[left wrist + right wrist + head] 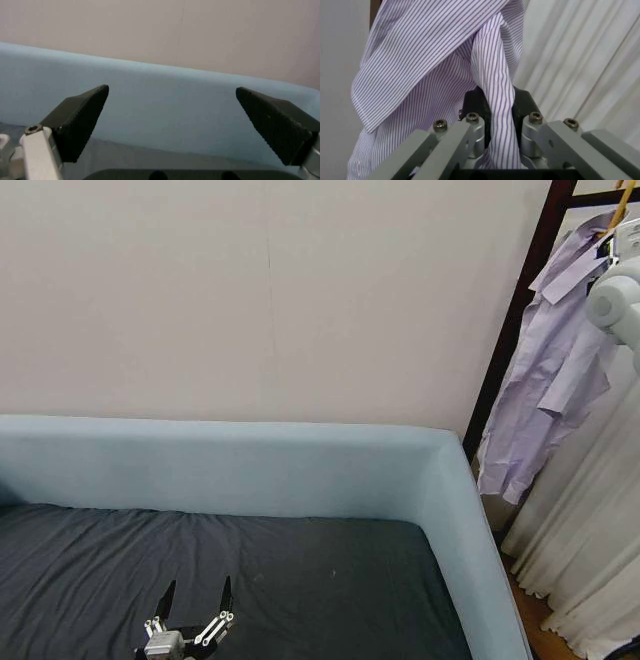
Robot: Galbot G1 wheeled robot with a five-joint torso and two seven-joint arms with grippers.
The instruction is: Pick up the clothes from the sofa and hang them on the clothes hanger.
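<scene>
A lilac striped shirt point(550, 370) is hanging at the upper right of the head view, draped from a wooden hanger point(622, 202) beside the dark post of a clothes rack point(515, 330). The robot's right arm point(612, 295) is reaching in at that same corner, in front of a white curtain point(585, 520). Seen from the right wrist, the right gripper point(497, 101) is clenching a narrow fold of the shirt point(435, 67). The striped cloth is running down between its two black pads point(472, 107), with the curtain point(580, 56) hanging behind on the right side of the frame.

At the bottom of the head view, left of centre, the left gripper point(199, 585) is hovering over the dark grey seat point(330, 580) of a pale blue sofa point(250, 470), its fingers spread apart and grasping nothing. In the left wrist view, that gripper point(172, 90) is facing the sofa's blue backrest point(170, 112), one black finger point(80, 120) at the lower left and the other at the lower right, with a plain wall point(175, 33) filling the upper part of the frame.
</scene>
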